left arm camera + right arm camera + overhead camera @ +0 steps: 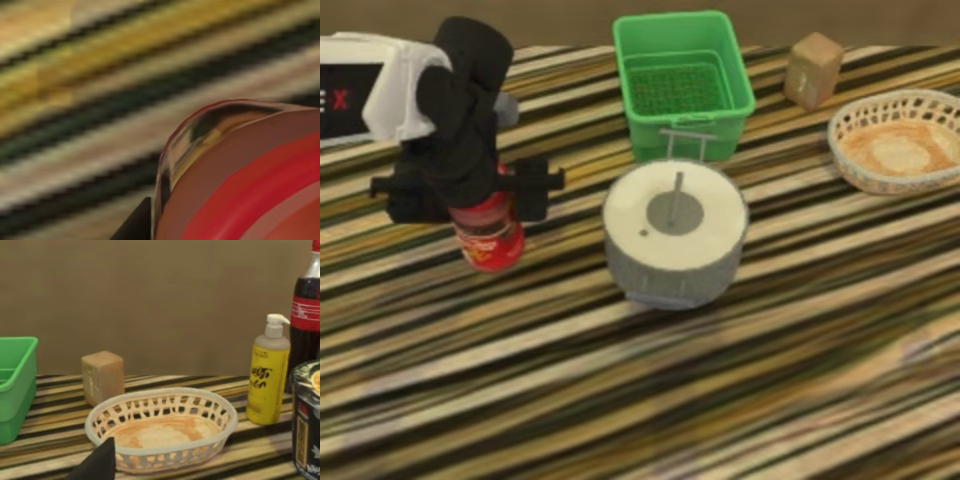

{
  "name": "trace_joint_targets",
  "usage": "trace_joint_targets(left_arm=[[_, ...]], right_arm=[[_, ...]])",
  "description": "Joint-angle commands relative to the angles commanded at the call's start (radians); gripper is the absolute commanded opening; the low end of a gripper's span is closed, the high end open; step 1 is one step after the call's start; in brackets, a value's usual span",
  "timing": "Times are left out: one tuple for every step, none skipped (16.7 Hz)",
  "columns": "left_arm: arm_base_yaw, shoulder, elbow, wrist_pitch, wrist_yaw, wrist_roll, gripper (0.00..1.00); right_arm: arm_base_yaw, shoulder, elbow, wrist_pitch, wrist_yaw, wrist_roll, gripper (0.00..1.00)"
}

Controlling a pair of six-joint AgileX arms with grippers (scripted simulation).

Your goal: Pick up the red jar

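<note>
The red jar [492, 238] stands at the table's left, a small red cylinder with a printed label. My left gripper [486, 214] comes down over its top from above, its black body hiding the lid. In the left wrist view the red jar [240, 175] fills the near corner, and one dark fingertip [137, 227] lies against its side, so the gripper is shut on it. My right arm is out of the top view. Its wrist view shows only one dark fingertip [100, 462], set wide and holding nothing.
A white and grey drum [675, 235] stands mid-table, right of the jar. Behind it is a green basket [683, 80], then a tan box [812, 68] and a wicker basket [900, 140]. A yellow pump bottle [267, 375], cola bottle [306, 315] and dark can [306, 420] stand further right.
</note>
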State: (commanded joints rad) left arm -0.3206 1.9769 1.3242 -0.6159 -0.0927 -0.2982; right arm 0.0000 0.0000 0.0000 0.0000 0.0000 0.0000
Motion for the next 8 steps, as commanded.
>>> trace_joint_targets(left_arm=[[0.0, 0.0, 0.0, 0.0, 0.0, 0.0, 0.53], [0.0, 0.0, 0.0, 0.0, 0.0, 0.0, 0.6], [0.0, 0.0, 0.0, 0.0, 0.0, 0.0, 0.68], [0.0, 0.0, 0.0, 0.0, 0.0, 0.0, 0.75], [0.0, 0.0, 0.0, 0.0, 0.0, 0.0, 0.83], [0.0, 0.0, 0.0, 0.0, 0.0, 0.0, 0.9], [0.0, 0.0, 0.0, 0.0, 0.0, 0.0, 0.98], [0.0, 0.0, 0.0, 0.0, 0.0, 0.0, 1.0]], right_arm=[[0.0, 0.0, 0.0, 0.0, 0.0, 0.0, 1.0], [0.0, 0.0, 0.0, 0.0, 0.0, 0.0, 1.0], [0.0, 0.0, 0.0, 0.0, 0.0, 0.0, 1.0], [0.0, 0.0, 0.0, 0.0, 0.0, 0.0, 1.0], [0.0, 0.0, 0.0, 0.0, 0.0, 0.0, 1.0], [0.0, 0.0, 0.0, 0.0, 0.0, 0.0, 1.0], [0.0, 0.0, 0.0, 0.0, 0.0, 0.0, 1.0], [0.0, 0.0, 0.0, 0.0, 0.0, 0.0, 1.0]])
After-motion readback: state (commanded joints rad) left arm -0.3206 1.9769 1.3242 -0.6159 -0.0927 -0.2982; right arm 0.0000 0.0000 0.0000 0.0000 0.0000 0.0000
